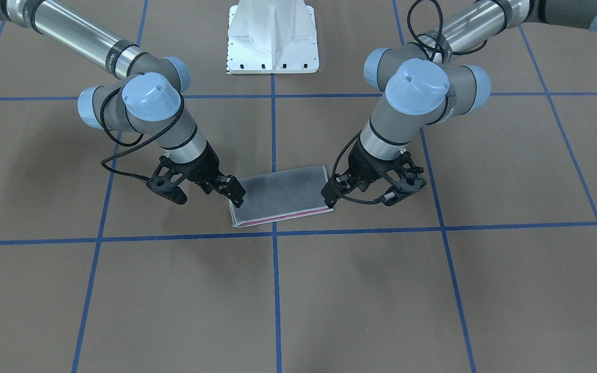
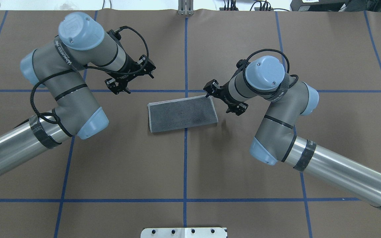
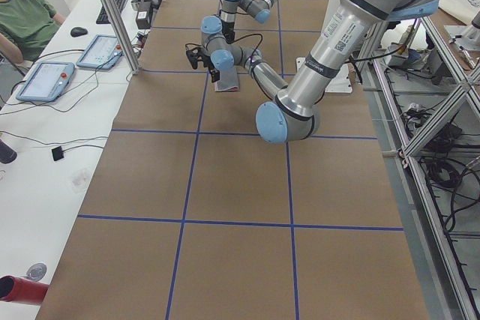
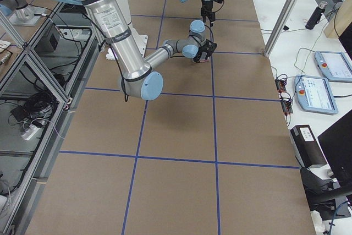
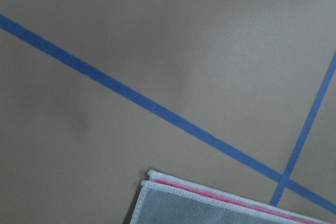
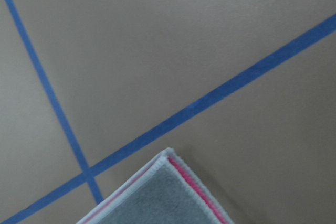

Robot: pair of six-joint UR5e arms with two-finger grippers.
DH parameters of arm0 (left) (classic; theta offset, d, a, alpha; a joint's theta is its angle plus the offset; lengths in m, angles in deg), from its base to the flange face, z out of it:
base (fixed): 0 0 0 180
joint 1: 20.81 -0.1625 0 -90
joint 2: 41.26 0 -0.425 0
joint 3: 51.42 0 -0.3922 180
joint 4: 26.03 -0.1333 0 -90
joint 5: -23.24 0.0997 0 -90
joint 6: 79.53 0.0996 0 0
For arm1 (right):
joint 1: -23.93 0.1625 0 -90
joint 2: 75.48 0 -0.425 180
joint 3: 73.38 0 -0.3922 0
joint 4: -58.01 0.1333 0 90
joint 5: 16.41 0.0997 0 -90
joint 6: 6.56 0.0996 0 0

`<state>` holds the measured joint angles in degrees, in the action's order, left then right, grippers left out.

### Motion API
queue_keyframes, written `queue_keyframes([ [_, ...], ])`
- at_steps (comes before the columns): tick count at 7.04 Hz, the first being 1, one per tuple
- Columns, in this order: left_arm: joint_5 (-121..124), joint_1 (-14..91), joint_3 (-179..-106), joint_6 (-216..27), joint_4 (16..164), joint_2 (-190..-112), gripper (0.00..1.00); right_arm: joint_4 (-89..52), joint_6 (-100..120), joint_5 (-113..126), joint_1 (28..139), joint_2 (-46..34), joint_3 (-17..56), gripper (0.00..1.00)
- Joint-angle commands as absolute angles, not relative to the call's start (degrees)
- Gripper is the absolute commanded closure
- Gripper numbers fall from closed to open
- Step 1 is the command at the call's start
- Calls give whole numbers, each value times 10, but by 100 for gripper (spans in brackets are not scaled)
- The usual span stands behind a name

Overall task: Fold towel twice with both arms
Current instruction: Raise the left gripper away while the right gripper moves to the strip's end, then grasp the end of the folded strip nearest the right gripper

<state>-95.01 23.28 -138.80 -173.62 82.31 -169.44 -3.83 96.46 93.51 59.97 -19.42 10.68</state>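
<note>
We see the half-folded towel point(image 1: 283, 192) lying lengthwise between the spread left fingers point(image 1: 328, 196) and the spread right fingers point(image 1: 235, 192), one short end just beside each.

The towel point(image 1: 283, 192) is matt grey terry cloth, nappy, with a stitched pale hem. The table point(image 1: 433, 300) wears matt brown paper crossed by smooth blue tape point(image 1: 276, 290). The left arm point(image 2: 5, 150) and right arm point(image 2: 342, 173) show gleaming brushed-metal tubes and smooth blue plastic caps.
</note>
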Motion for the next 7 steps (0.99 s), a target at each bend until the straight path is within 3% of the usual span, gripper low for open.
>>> queue_keyframes([
  [1, -966, 247, -1391, -1725, 810, -1694, 0, -60, 961, 936, 593, -194, 110, 1],
  [7, -966, 252, -1392, -1725, 810, -1693, 0, -57, 958, 935, 573, -199, 108, 3],
])
